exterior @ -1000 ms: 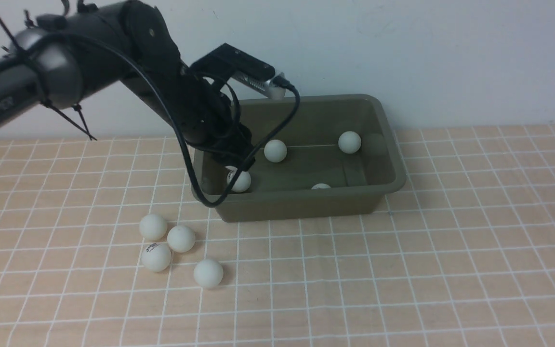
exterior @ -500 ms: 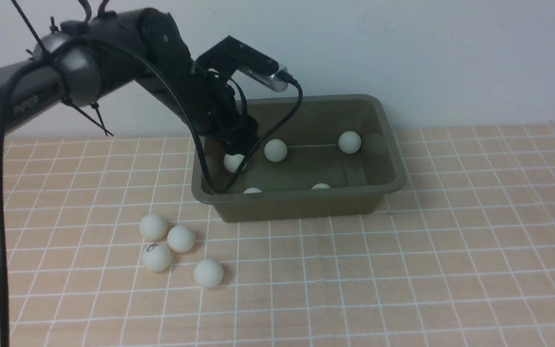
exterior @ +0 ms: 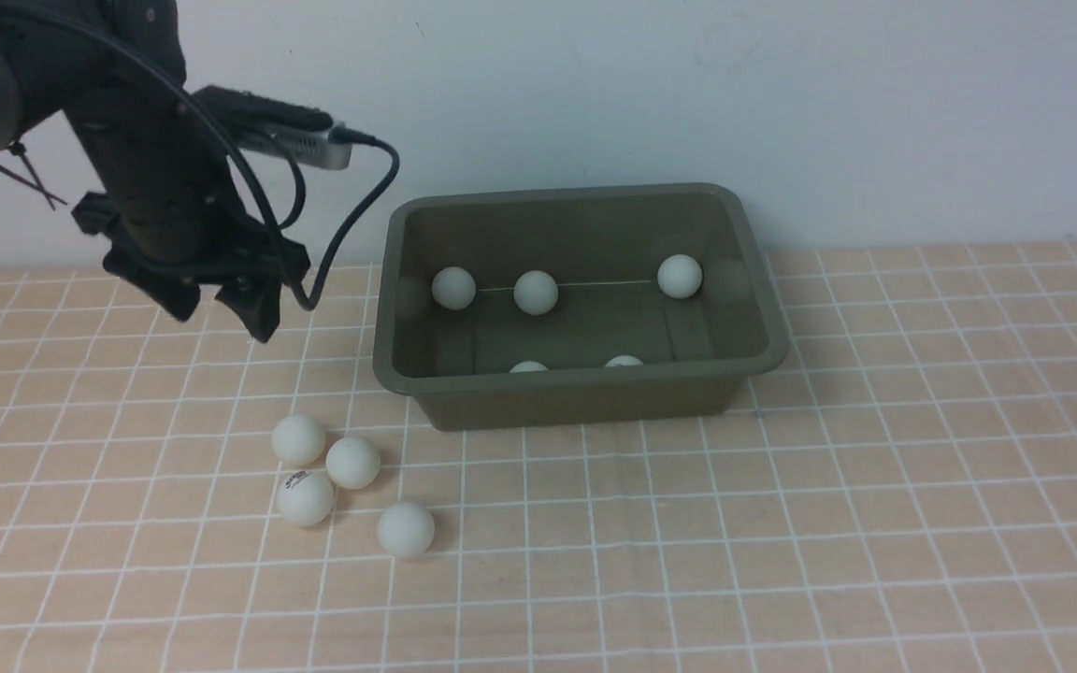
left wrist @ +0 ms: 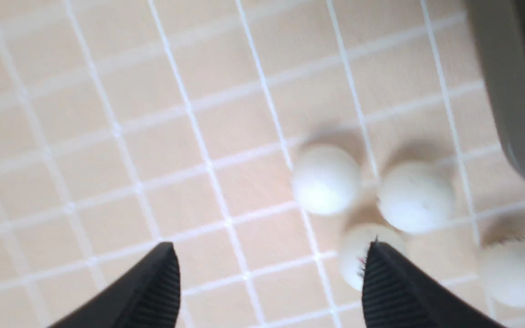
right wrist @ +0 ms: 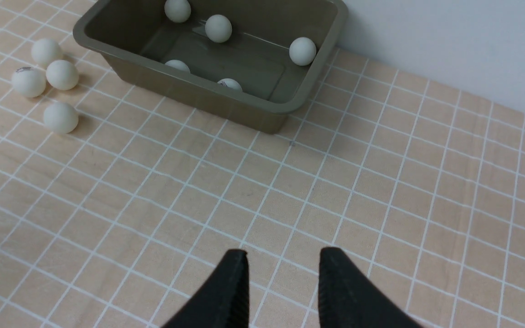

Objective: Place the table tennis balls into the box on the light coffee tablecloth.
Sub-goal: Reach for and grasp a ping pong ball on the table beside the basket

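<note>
box [exterior: 576, 402], olive-green plastic, stands on the light coffee tablecloth [exterior: 875, 486] close to the white wall [exterior: 782, 93]. five table tennis balls [exterior: 536, 292] lie inside the box: three along its far wall, and two against its near wall with only their tops showing over the rim. four more rest on the cloth just off the box's near left corner: three in a tight cluster, among them a logo ball [exterior: 304, 498], and a fourth ball [exterior: 405, 529] slightly apart from them. left gripper [exterior: 221, 313] hangs above the cloth left of the box, jaws spread wide and empty; in its wrist view one finger [left wrist: 390, 282] partly covers the logo ball. right gripper [right wrist: 284, 259], seen only in its own wrist view, hovers well in front of the box, jaws parted with nothing between them.
</note>
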You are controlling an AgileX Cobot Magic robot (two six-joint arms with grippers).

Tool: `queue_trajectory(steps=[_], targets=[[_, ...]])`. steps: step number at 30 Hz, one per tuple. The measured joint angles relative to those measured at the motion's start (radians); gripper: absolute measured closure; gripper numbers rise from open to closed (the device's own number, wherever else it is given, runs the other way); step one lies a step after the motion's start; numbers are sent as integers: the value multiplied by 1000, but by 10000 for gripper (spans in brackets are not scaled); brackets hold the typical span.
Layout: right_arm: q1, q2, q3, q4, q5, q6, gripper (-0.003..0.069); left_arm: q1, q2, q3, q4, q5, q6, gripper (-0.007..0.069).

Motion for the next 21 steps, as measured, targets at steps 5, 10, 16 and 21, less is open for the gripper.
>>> queue_trajectory(steps=[5, 10, 16, 21], targets=[[0, 0, 0, 0, 0, 0, 448, 0, 27, 64, -56, -82, 13, 178], [0, 0, 0, 4, 0, 0, 448, -2, 78, 71, -63, -110, 13, 178], [0, 0, 0, 14, 1, -1, 448, -2, 135, 73, -63, -141, 14, 178], [0, 0, 0, 27, 1, -2, 448, -2, 164, 76, -70, -157, 15, 178]])
